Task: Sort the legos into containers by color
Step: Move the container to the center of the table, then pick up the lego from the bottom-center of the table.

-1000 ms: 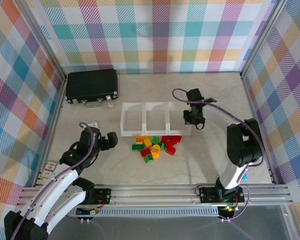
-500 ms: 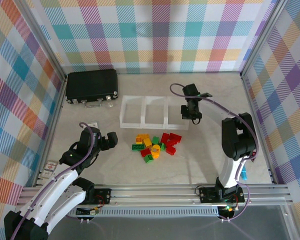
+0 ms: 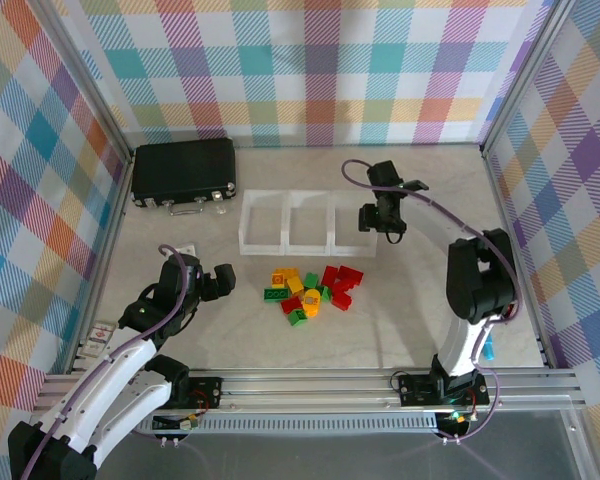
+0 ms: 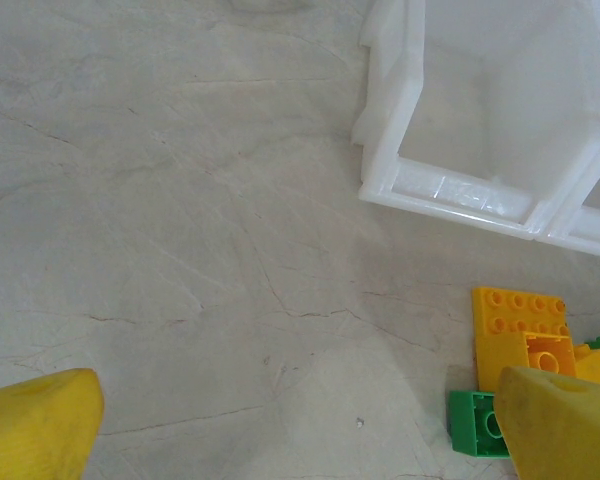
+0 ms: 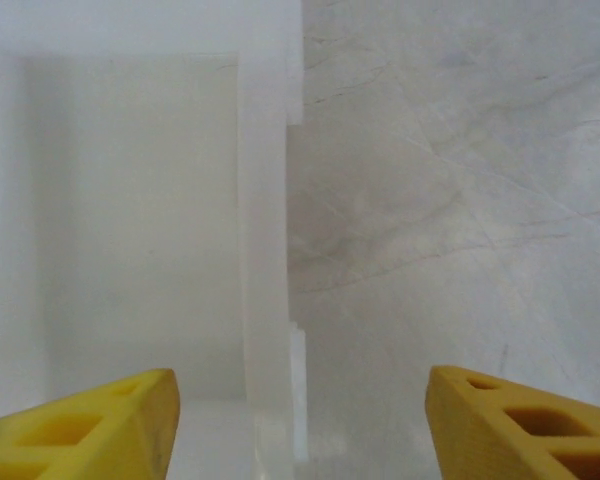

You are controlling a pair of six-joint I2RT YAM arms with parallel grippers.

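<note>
Right hand point(image 3: 378, 220) wide, empty, astride end wall of containers point(image 5: 265, 250); lowering could knock row. Left hand point(image 3: 223, 283) wide near legos point(image 3: 310, 292).

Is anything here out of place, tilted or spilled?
Nothing stands out. The three containers stand level in a row, and the legos lie in one heap on the table near them, none scattered far.

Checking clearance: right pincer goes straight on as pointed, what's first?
Likely the outer wall of the rightmost tray: the open right pincer straddles it, one finger over the tray, one over table. Depth unclear.
</note>
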